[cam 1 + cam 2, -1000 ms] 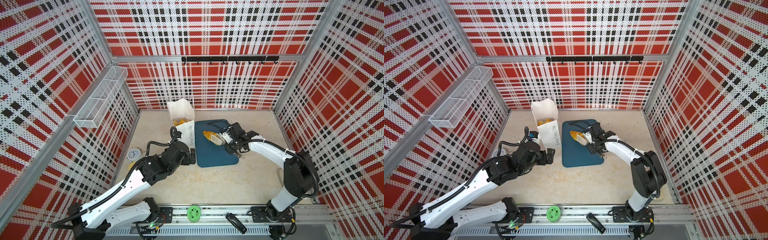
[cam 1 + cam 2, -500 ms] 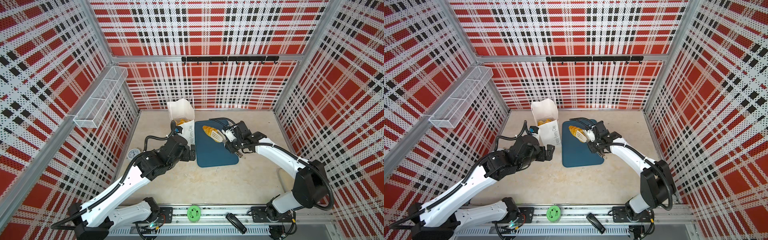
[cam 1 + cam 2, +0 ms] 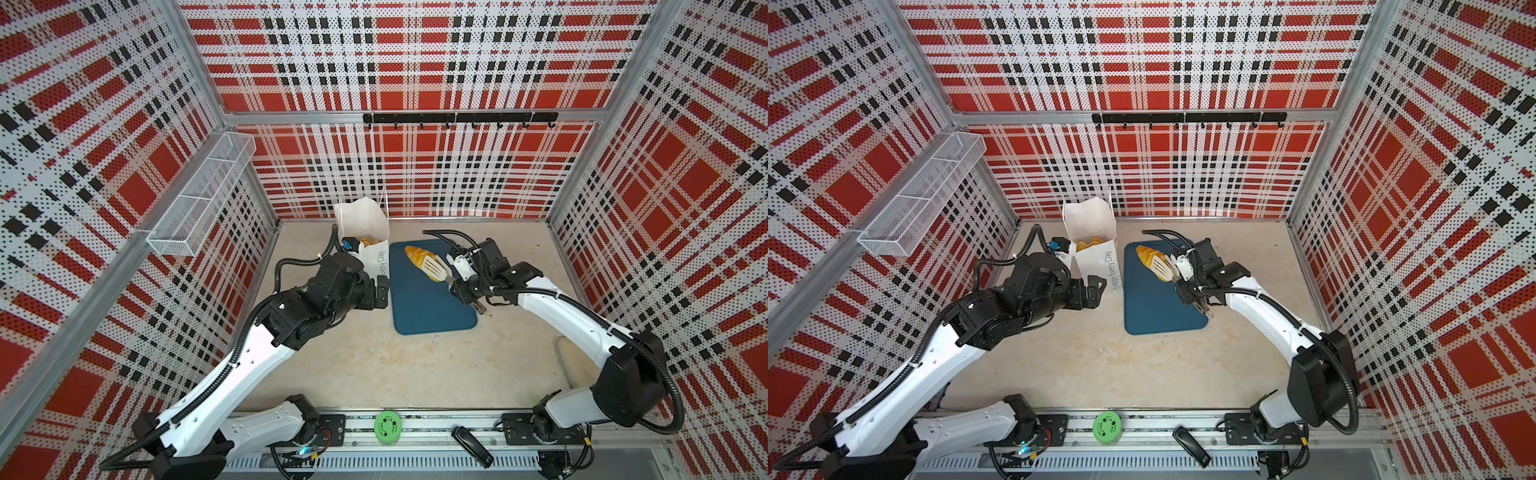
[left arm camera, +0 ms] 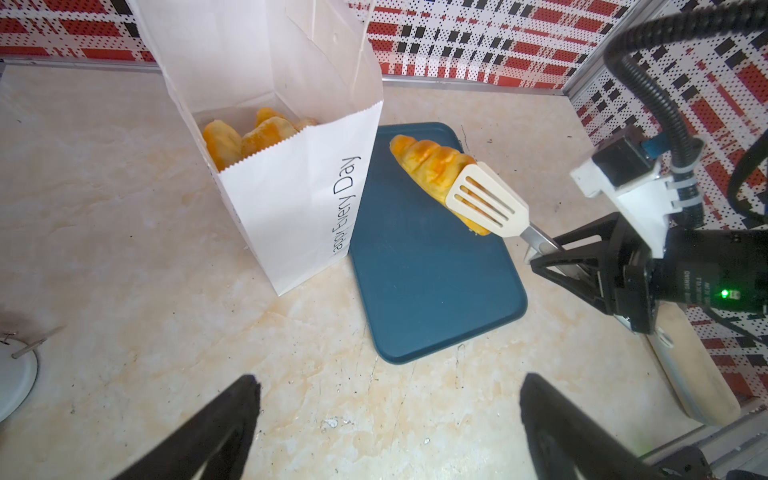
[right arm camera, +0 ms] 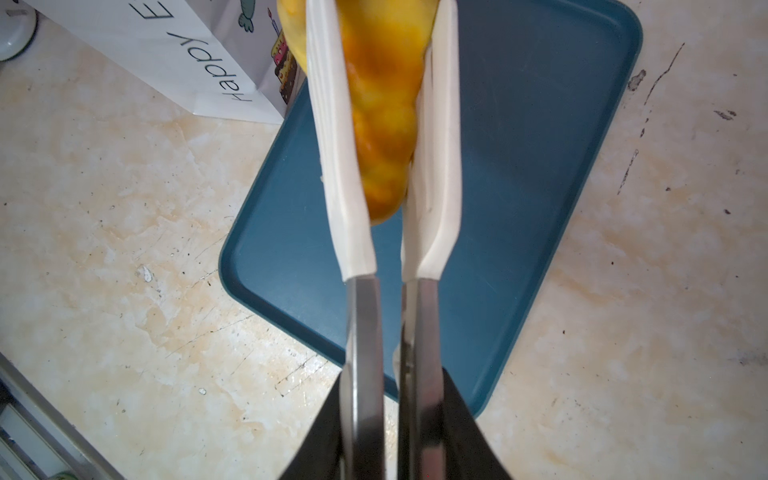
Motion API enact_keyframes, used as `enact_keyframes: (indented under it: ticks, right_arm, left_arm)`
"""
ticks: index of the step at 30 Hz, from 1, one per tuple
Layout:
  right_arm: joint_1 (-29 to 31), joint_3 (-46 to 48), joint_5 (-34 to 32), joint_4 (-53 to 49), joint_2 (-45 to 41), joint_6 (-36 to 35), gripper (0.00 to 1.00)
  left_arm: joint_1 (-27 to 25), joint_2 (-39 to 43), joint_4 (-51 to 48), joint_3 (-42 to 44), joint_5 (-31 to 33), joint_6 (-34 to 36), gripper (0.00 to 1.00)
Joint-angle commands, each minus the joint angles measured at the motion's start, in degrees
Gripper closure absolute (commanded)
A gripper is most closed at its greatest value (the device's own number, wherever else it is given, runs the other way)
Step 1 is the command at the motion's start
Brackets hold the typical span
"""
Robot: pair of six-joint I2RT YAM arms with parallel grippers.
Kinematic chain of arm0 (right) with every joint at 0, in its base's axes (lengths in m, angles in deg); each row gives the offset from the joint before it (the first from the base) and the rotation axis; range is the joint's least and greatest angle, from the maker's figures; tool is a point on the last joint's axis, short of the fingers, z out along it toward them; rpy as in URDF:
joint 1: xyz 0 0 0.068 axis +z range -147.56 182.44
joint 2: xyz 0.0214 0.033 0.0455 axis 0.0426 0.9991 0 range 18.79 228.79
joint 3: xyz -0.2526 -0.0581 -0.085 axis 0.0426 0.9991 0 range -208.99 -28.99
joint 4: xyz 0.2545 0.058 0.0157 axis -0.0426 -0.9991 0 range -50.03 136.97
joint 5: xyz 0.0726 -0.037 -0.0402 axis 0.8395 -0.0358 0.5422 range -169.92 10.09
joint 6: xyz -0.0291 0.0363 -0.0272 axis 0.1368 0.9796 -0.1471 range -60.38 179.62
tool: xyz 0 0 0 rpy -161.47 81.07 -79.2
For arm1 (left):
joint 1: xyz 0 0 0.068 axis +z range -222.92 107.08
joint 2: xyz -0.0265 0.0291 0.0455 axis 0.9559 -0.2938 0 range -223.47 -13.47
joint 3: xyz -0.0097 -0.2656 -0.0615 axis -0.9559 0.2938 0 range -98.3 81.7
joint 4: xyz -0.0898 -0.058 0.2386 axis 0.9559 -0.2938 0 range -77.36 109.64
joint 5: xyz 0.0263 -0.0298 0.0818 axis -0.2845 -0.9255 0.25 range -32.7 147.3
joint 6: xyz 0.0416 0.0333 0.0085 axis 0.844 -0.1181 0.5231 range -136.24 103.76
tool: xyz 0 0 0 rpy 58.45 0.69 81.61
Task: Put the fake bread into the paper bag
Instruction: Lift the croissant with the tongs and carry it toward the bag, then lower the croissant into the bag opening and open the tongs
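The tongs (image 4: 486, 205) pinch a loaf (image 4: 419, 164) just beside the paper bag (image 4: 291, 187). Next it must go over the bag's open top.

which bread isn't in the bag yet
The long striped loaf, clamped between the white tongs over the teal tray. The other pieces sit inside the paper bag.

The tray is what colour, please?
The tray is dark teal, seen best in the left wrist view.
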Motion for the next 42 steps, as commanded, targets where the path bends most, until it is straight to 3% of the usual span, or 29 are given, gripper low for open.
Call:
enact_keyframes:
  ticks: [1,20,42]
  right_arm:
    - [-0.20,-5.23,1.83,1.66,-2.68,1.00,0.68]
    - [-0.21,-22.42,4.28,-0.94,0.44,1.40,0.67]
    - [2.58,-35.51,10.72,4.07,5.62,5.80,0.67]
  left_arm:
    - [1.20,-0.60,-1.51,-2.95,-2.18,1.60,0.01]
    - [4.40,-2.56,-2.73,-12.16,-3.26,4.35,0.01]
    - [6.13,2.69,0.84,-8.97,-0.69,1.94,0.01]
